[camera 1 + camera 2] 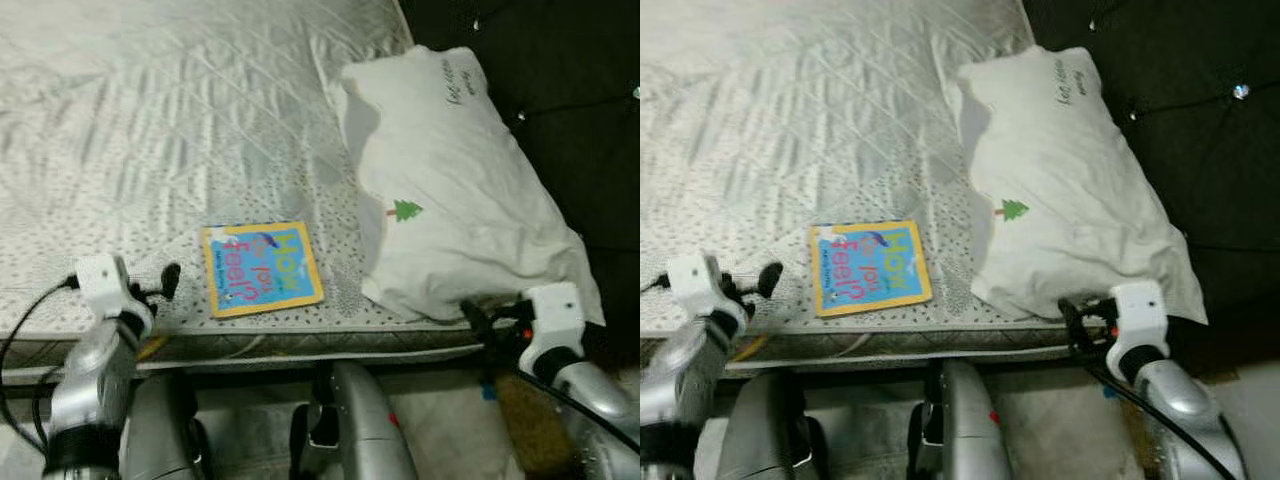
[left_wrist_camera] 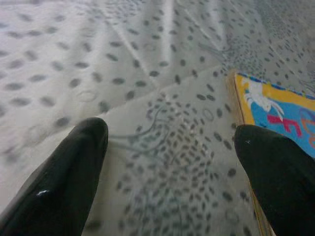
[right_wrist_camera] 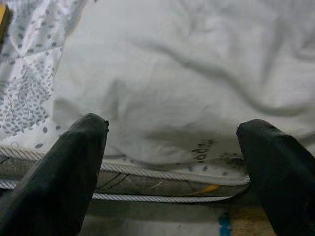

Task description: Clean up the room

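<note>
A bare quilted mattress (image 1: pixel 180 120) is lying in front of the robot. A blue and yellow children's book (image 1: pixel 262 268) is resting flat near its near edge. A white pillow (image 1: pixel 450 190) with a small green tree print is lying to the right of the book. The left gripper (image 2: pixel 170 162) is hovering released just left of the book. The right gripper (image 3: pixel 172 157) is hanging spread wide at the pillow's near edge.
</note>
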Controlling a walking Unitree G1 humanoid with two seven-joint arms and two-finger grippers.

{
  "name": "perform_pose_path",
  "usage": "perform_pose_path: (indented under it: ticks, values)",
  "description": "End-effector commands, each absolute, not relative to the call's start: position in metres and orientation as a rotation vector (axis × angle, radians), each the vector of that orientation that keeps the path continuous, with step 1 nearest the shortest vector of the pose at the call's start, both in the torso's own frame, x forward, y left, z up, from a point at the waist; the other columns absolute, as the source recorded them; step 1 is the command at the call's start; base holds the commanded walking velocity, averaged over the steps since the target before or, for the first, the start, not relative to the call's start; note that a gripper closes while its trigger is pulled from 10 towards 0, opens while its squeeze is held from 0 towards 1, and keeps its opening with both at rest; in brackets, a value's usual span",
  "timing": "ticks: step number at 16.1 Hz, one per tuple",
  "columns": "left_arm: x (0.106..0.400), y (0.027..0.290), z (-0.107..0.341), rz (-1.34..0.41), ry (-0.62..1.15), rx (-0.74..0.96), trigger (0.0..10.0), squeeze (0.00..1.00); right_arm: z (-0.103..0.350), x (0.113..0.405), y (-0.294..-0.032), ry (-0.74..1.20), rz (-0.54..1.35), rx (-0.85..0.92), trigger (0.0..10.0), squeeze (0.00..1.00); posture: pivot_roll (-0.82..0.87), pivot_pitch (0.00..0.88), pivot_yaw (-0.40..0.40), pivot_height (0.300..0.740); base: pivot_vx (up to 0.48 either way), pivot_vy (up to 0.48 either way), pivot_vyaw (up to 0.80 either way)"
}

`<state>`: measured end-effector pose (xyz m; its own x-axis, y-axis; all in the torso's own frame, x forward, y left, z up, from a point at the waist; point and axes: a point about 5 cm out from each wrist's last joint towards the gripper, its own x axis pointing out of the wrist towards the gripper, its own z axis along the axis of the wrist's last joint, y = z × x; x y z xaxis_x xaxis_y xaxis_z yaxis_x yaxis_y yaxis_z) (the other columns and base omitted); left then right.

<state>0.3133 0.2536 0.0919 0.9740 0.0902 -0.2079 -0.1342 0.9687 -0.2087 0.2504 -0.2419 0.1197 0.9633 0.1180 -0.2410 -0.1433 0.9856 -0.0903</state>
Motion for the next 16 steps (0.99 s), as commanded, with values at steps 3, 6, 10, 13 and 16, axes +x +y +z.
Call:
perform_pose_path:
  ticks: [3, 6, 10, 13, 16]
  values:
    - [0.323, 0.242, 0.078, 0.020, 0.285, -0.194, 10.0, 0.00, 0.134, 0.235, -0.228, 0.267, 0.289, -0.023, 10.0, 0.00, -0.32, 0.339, -0.272, 0.596, 0.000, 0.000, 0.00]
    - [0.330, 0.237, 0.075, -0.037, 0.334, -0.184, 10.0, 0.00, 0.134, 0.220, -0.219, 0.340, 0.437, 0.003, 10.0, 0.00, -0.34, 0.337, -0.270, 0.596, 0.000, 0.000, 0.00]
    - [0.338, 0.241, 0.076, -0.093, 0.377, -0.154, 10.0, 0.00, 0.133, 0.216, -0.218, 0.372, 0.454, -0.026, 10.0, 0.00, -0.34, 0.329, -0.257, 0.596, 0.000, 0.000, 0.00]
    - [0.341, 0.258, 0.085, -0.071, 0.386, -0.101, 10.0, 0.00, 0.119, 0.219, -0.207, 0.382, 0.442, -0.031, 10.0, 0.00, -0.34, 0.322, -0.251, 0.596, 0.000, 0.000, 0.00]
    - [0.345, 0.265, 0.091, -0.066, 0.413, -0.041, 10.0, 0.00, 0.108, 0.229, -0.199, 0.360, 0.410, -0.056, 10.0, 0.00, -0.34, 0.311, -0.252, 0.596, 0.000, 0.000, 0.00]
